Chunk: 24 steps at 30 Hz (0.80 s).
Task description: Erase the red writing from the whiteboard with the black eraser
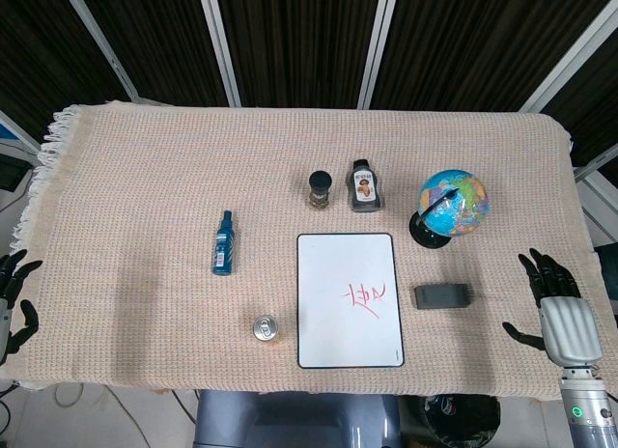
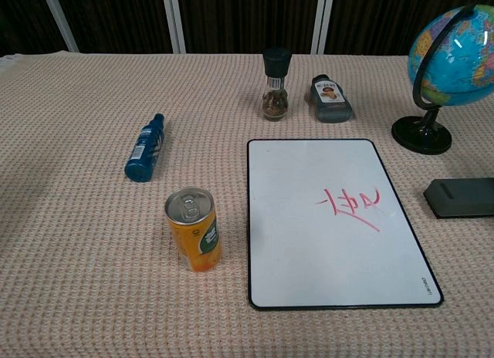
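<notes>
A whiteboard with a black rim lies flat near the table's front middle, with red writing on its right half. The black eraser lies on the cloth just right of the board. My right hand hovers at the table's right edge, fingers spread and empty, well right of the eraser. At the far left edge my left hand shows only in part, fingers apart, holding nothing. Neither hand appears in the chest view.
A globe stands behind the eraser. A pepper grinder and a small dark bottle sit behind the board. A blue bottle lies to the left. An orange can stands left of the board's front corner.
</notes>
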Tool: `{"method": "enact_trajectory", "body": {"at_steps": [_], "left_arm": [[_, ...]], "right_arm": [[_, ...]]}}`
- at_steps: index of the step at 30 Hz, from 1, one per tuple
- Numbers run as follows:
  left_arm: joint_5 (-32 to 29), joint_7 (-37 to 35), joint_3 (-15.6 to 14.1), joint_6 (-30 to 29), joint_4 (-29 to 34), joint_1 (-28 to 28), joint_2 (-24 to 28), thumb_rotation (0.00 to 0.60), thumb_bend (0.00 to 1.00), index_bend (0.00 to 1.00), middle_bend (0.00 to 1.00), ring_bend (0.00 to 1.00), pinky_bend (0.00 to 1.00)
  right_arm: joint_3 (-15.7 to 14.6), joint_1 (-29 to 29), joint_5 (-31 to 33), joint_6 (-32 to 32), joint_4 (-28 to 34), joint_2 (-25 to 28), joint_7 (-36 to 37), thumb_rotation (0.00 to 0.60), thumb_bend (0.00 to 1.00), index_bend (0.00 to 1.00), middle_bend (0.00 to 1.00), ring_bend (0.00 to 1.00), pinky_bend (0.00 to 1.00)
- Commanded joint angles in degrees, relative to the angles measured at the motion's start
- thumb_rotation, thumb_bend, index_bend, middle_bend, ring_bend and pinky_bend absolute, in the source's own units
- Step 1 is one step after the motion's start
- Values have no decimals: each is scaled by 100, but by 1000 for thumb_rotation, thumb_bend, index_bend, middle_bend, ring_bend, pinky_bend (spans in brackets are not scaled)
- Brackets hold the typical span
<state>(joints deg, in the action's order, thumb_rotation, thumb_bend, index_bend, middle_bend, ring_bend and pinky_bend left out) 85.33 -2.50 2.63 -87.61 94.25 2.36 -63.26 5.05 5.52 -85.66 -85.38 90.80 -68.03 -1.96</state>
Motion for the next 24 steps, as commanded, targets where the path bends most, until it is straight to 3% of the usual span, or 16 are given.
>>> {"method": "enact_trajectory", "body": {"at_steps": [1, 24], "left_arm": [[3, -2, -1, -4, -1, -3, 0, 600, 738, 166, 44, 0, 0], [0, 28, -12, 26, 23, 3, -1, 600, 738, 166, 44, 0, 0]], "right_arm": [[-7, 2, -1, 10, 8, 7, -4, 600, 36, 0, 0, 0, 117], [-52, 29, -58, 80, 28, 49, 188, 600, 35, 0, 0, 0, 117]]}}
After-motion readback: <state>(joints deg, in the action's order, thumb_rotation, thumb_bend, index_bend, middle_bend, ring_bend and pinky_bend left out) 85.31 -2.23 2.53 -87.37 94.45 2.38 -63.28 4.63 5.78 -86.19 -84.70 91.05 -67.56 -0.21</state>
